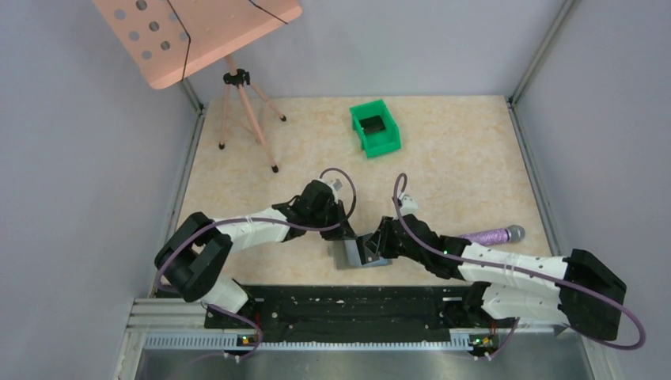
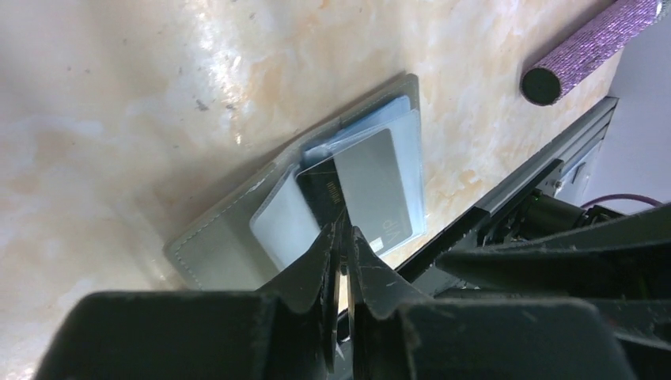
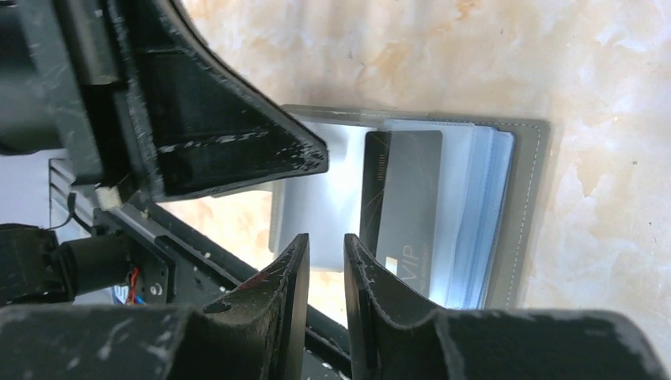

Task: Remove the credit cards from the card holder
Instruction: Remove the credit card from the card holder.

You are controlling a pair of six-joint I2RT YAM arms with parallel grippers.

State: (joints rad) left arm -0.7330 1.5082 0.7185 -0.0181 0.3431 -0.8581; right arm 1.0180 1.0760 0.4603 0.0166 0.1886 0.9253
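The grey card holder (image 1: 348, 255) lies open on the table near the front rail, between both grippers. Its light blue inner panels (image 3: 483, 206) show in the right wrist view. A dark grey credit card (image 2: 372, 186) marked VIP sticks out of it toward the rail; more cards sit in the sleeves. My left gripper (image 2: 342, 226) is all but shut, a thin slit between its fingers, tips at the card's striped edge. I cannot tell whether it pinches anything. My right gripper (image 3: 326, 241) stands narrowly open over the right part of the card (image 3: 411, 182), nothing between its fingers.
A purple cylinder (image 1: 492, 235) lies right of the holder, behind the right arm. A green bin (image 1: 376, 127) sits at the back centre. A tripod with a pink board (image 1: 237, 79) stands at the back left. The black rail (image 1: 340, 305) runs along the near edge.
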